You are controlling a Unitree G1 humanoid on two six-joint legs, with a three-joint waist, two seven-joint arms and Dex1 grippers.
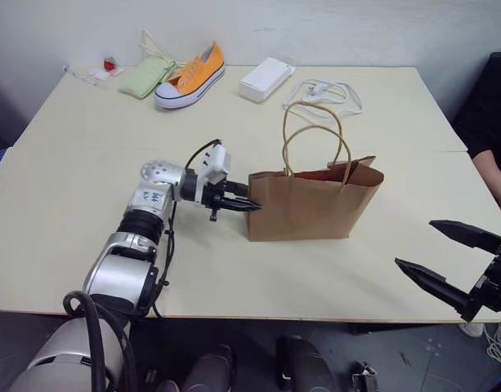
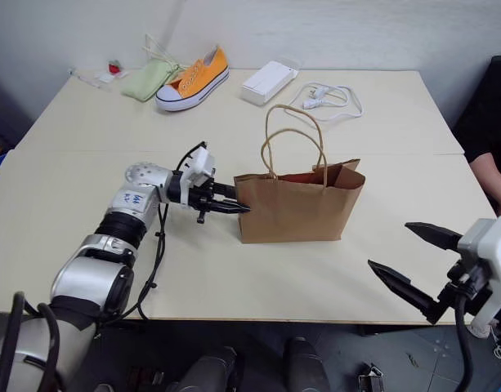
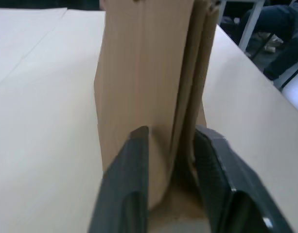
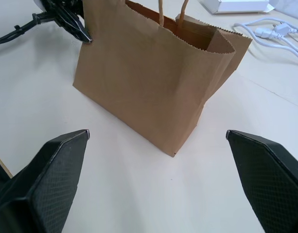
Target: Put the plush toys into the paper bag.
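Paper bag (image 1: pixel 311 204) is stood upright mid-table (image 1: pixel 87 163); something red is glimpsed inside at its mouth. Its folded side edge is pinched by the left gripper (image 1: pixel 248 202). Right gripper (image 1: pixel 446 261) is spread wide, nothing held, well apart from it.

The brown paper bag (image 1: pixel 311 204) stands upright on the bench (image 1: pixel 87 163), well in front of the orange sneaker (image 1: pixel 190 75) and off to its right. Its mouth is open, and its two twisted cord handles (image 1: pixel 315 139) arch up above the rim. Inside the mouth, against the far wall, a strip of red (image 1: pixel 315 174) shows; what it belongs to cannot be told.
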